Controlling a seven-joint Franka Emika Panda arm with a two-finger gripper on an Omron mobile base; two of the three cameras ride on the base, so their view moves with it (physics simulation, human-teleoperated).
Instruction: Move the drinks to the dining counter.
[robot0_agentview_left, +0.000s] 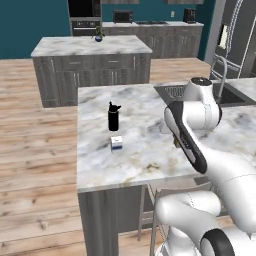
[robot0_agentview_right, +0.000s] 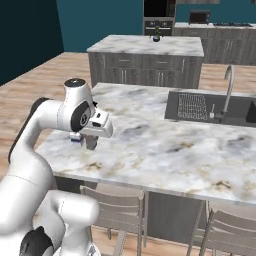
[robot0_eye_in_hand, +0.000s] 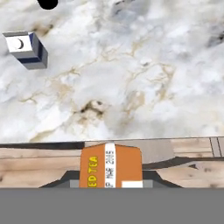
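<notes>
- fingers (robot0_eye_in_hand: 74, 179) clenched on the orange drink container (robot0_eye_in_hand: 110, 166), which sits between them at the bottom of the hand view; its side reads "tea" in yellow letters, beside a white label strip.
- gripper (robot0_agentview_right: 91, 141) hangs just above the near left part of the dining counter (robot0_agentview_right: 165, 145) in the right base view, under the white wrist; the container itself is too hidden there to pick out.
- held container is above the counter's near edge in the hand view, with wood floor and a grey chair seat showing beyond the edge.
- blue-and-white carton (robot0_agentview_left: 116, 143) stands upright on the counter, near its left end, just nearer than the bottle; in the hand view (robot0_eye_in_hand: 27, 50) it is at the upper left, well apart from the held container.
- black bottle (robot0_agentview_left: 114, 116) with a cap loop stands upright just beyond the carton, apart from it.
- both lie left of the arm (robot0_agentview_left: 190, 135) in the left base view.
- sink (robot0_agentview_right: 210, 107) with a curved faucet (robot0_agentview_right: 227, 90) is set in the far right part of the same marble top.
- separate marble island (robot0_agentview_left: 90, 47) stands farther back, with a small dark object on top that is too small to name.
- chairs (robot0_agentview_right: 117, 210) are tucked under the near overhang.
</notes>
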